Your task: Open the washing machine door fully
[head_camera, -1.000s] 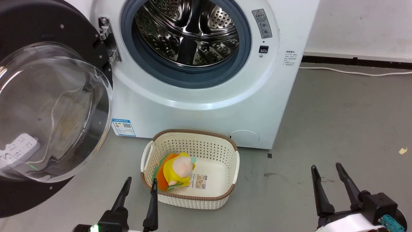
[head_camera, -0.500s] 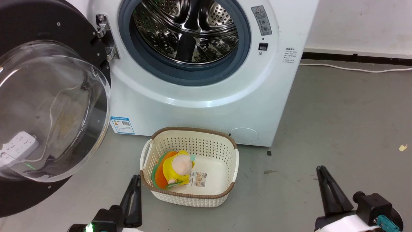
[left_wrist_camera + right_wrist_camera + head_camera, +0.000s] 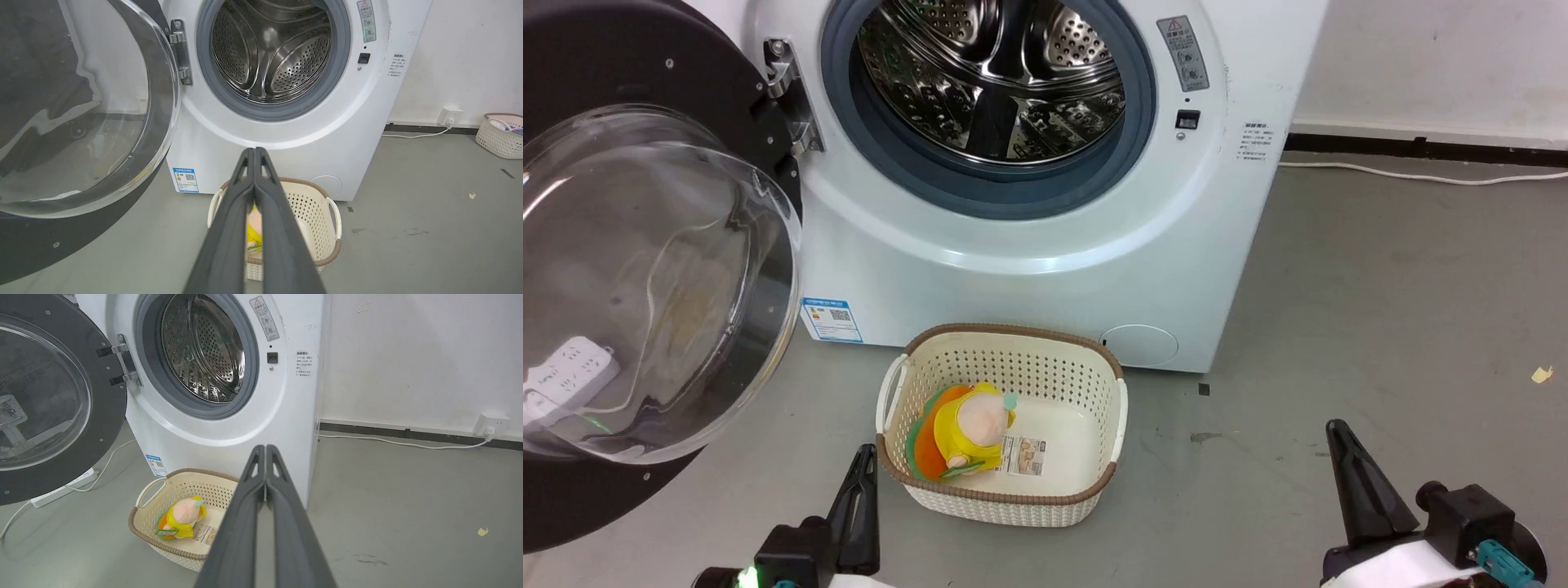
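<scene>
- the left gripper point(image 3: 863, 461) is clenched on nothing, its two long dark fingers pressed flat together. the right gripper point(image 3: 1342, 445) is clenched and empty too, low over the grey floor.
- the large round washing machine door with a glossy black rim and clear domed glass point(image 3: 645, 278) hangs ahead and to the left of the left gripper, well apart from it. it is swung away from the big white front-loading washing machine point(image 3: 1029, 269) on its metal hinge point(image 3: 788, 98). it looks wide open, but i cannot tell whether it has reached its stop.
- with the fingers clenched, any further opening would likely be a push. narrow tips could skid off the curved glass, and the door could swing back.
- pushing past the stop would strain the hinge.
- the cream perforated plastic basket with a brown rim point(image 3: 1005, 331) sits just right of the left gripper's tips. a careless sweep could clip it and shove the yellow and orange plush toy point(image 3: 968, 425) inside.
- a white power strip point(image 3: 568, 380) shows through the glass, beyond the door. a low reach there could snag it.
- the right gripper is on the far side of the basket from the door. reaching over would cross the left arm.
</scene>
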Controlling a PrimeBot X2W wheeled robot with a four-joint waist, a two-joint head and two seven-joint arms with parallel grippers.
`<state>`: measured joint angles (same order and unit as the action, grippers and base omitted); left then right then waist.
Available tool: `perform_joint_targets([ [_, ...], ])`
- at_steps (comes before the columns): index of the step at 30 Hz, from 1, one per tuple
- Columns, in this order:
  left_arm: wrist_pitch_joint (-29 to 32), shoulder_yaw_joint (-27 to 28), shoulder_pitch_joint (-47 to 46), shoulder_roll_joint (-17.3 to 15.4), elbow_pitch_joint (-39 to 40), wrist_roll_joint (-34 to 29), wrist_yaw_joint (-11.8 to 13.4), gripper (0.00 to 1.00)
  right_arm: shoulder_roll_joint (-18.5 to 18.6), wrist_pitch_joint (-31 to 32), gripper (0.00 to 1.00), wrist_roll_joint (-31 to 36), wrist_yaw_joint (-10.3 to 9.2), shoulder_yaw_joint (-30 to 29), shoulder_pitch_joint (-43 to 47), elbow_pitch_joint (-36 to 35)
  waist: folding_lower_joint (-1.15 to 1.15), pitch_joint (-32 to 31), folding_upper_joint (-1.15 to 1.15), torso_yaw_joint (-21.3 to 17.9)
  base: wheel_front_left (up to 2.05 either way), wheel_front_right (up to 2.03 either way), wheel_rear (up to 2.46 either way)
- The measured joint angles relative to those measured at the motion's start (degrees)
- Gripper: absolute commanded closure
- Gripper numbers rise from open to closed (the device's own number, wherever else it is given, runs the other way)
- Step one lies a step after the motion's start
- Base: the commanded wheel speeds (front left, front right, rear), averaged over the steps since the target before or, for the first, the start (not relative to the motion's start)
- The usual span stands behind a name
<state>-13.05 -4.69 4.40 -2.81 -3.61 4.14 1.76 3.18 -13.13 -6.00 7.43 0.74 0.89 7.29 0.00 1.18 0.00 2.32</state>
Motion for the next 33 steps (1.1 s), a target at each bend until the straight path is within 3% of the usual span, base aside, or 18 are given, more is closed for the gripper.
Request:
perform_joint_targets([
  [33,4.0,1.5,-0.9,0.0,1.0,-1.2,-0.5,1.0,0.0,4.0,1.0,1.6,0.0,-0.2,-0.1,-2.0,0.0,-0.4,0.0,-0.7,0.0,0.0,0.0],
])
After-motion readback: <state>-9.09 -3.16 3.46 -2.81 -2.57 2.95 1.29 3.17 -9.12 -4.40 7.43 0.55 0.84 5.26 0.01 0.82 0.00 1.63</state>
